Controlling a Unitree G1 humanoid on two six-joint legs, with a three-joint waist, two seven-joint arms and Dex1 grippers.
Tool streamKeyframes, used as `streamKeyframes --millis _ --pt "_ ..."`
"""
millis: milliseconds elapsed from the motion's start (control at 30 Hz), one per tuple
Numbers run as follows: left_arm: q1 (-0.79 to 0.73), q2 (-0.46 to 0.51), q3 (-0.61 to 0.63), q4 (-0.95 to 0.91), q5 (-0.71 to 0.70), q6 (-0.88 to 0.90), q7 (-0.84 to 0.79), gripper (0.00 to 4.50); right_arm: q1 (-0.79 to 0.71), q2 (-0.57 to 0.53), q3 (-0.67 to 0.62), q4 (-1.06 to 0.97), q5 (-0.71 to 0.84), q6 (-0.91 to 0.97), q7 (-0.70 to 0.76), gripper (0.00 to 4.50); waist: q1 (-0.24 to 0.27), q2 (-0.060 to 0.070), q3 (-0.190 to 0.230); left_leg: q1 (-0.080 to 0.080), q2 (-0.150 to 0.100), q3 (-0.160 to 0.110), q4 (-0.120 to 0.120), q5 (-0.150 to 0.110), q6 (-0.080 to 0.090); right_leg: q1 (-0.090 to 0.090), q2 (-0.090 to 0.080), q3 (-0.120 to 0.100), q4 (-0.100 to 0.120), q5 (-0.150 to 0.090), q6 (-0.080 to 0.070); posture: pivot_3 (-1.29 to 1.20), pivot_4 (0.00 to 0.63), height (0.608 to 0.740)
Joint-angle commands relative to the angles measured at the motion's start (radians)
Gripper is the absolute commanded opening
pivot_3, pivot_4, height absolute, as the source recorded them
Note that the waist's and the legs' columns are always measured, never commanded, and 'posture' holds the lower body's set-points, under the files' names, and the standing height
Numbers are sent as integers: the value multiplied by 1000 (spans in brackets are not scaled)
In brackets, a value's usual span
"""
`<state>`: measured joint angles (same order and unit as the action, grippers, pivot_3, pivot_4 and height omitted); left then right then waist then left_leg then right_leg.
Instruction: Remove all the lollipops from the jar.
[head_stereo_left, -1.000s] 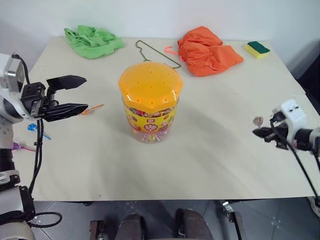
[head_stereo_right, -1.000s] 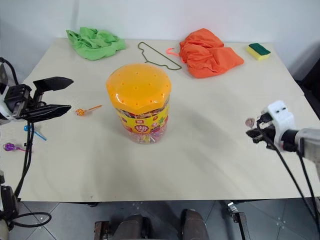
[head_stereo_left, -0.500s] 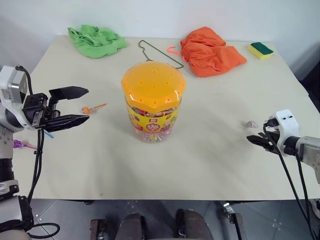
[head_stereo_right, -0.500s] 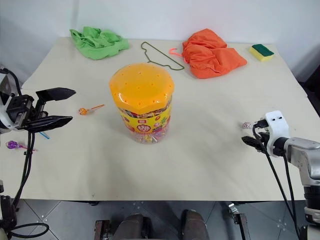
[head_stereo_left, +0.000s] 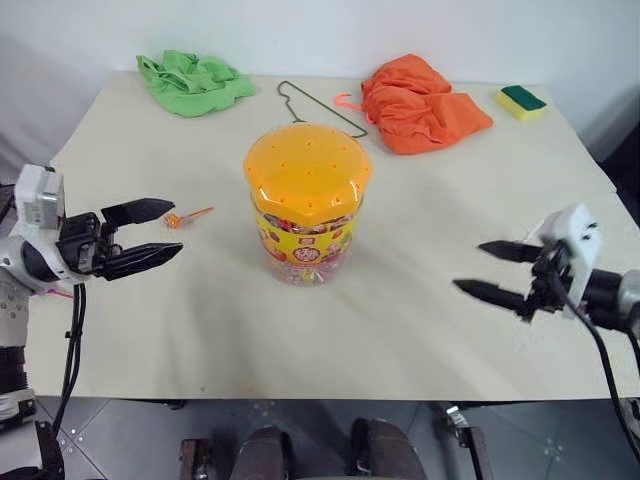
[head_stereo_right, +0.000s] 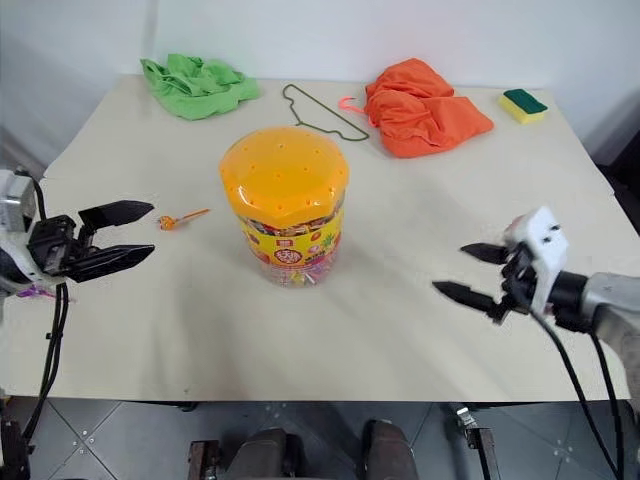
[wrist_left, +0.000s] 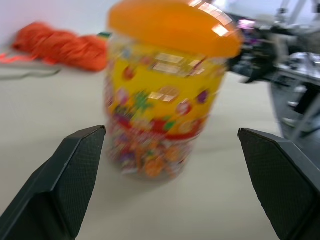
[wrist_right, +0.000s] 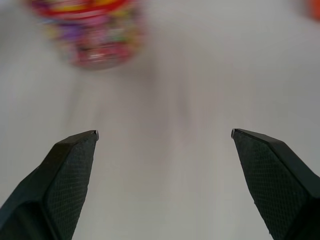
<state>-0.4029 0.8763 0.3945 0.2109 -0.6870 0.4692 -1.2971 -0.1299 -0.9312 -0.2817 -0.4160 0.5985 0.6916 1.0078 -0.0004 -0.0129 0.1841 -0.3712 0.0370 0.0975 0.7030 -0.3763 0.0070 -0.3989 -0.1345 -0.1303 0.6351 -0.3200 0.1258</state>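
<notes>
- The right gripper (head_stereo_left: 487, 270), pinched together a second ago, is now spread wide and empty; the left gripper (head_stereo_left: 155, 232) remains apart.
- The jar (head_stereo_left: 306, 213) is seen lidded at the beige table's (head_stereo_left: 420, 330) centre, an orange lollipop (head_stereo_left: 173, 220) at nine o'clock.

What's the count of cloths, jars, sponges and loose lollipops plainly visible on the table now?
Cloths: 2, the green cloth and the orange cloth
Jar: 1
Sponge: 1
Loose lollipops plainly seen: 1, the orange lollipop
Total: 5
</notes>
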Motion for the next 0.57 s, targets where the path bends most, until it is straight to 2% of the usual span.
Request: streamKeyframes --millis 33,167,300,567 --pt "43 0 25 -23 9 59 102 4500 -4 25 103 36 -76 -154 61 4460 -1 0 0 0 0 0 0 0 0 0 0 0 0 0 0 0 150 740" --pt "119 -53 47 -64 24 29 196 4500 -51 115 178 99 -101 -185 11 4460 -1 0 0 1 0 0 0 0 0 1 0 0 0 0 0 0 150 740" --pt "235 -108 85 -165 -54 89 211 4500 -37 191 186 106 -112 -207 -47 4460 -1 0 0 1 0 -1 0 0 0 0 0 -1 1 0 0 0 150 740" --pt "338 -209 82 -251 -33 -1 242 4500 9 224 160 62 -97 -185 -120 4460 5 0 0 2 0 -3 1 0 0 2 -1 -1 0 0 0 0 150 740"
